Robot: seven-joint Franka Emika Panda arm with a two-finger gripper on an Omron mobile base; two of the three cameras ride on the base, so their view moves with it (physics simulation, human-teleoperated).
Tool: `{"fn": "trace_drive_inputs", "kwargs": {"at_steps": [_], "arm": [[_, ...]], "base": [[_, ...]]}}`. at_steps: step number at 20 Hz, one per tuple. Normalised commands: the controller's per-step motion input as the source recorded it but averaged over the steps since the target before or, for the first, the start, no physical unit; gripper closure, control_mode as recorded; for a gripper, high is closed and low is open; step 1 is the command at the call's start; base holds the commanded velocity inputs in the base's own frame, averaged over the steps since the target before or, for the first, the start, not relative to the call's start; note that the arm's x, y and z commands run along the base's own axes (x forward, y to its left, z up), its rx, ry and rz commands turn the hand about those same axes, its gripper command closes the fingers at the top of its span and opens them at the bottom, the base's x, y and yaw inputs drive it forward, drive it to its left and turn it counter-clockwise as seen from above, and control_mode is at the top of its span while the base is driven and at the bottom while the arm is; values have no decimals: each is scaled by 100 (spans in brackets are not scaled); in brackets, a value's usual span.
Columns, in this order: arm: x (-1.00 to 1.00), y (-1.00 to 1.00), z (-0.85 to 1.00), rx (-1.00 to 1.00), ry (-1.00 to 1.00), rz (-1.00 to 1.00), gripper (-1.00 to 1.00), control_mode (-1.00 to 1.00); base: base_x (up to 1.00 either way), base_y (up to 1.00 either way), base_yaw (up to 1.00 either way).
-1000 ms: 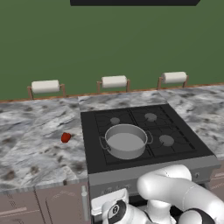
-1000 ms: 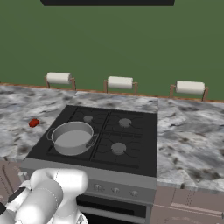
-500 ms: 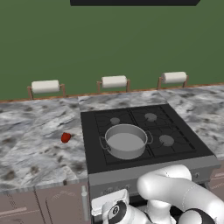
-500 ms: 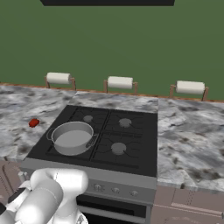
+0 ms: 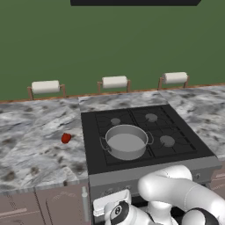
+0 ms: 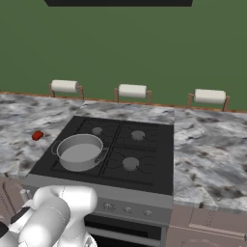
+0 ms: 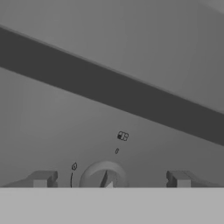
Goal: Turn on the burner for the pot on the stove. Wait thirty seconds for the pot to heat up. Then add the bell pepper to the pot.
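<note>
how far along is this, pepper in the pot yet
Not yet. The bell pepper lies on the counter left of the stove, and the pot on the front left burner looks empty. In hand: the gripper is down at the stove's front panel, fingers spread either side of a knob; whether that knob is turned on cannot be told. Left: the wait, then picking up the pepper and dropping it in.

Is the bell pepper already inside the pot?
No, the red bell pepper lies on the marble counter left of the stove, apart from the pot.
</note>
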Motion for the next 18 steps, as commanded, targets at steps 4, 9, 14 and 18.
{"fn": "trace_drive_inputs", "kwargs": {"at_steps": [4, 9, 14, 18], "arm": [[0, 0, 0, 0, 0, 0, -100, -100], [0, 0, 0, 0, 0, 0, 100, -100], [0, 0, 0, 0, 0, 0, 100, -100], [0, 0, 0, 0, 0, 0, 100, -100]], "base": [[0, 0, 0], [0, 0, 0], [0, 0, 0], [0, 0, 0]]}}
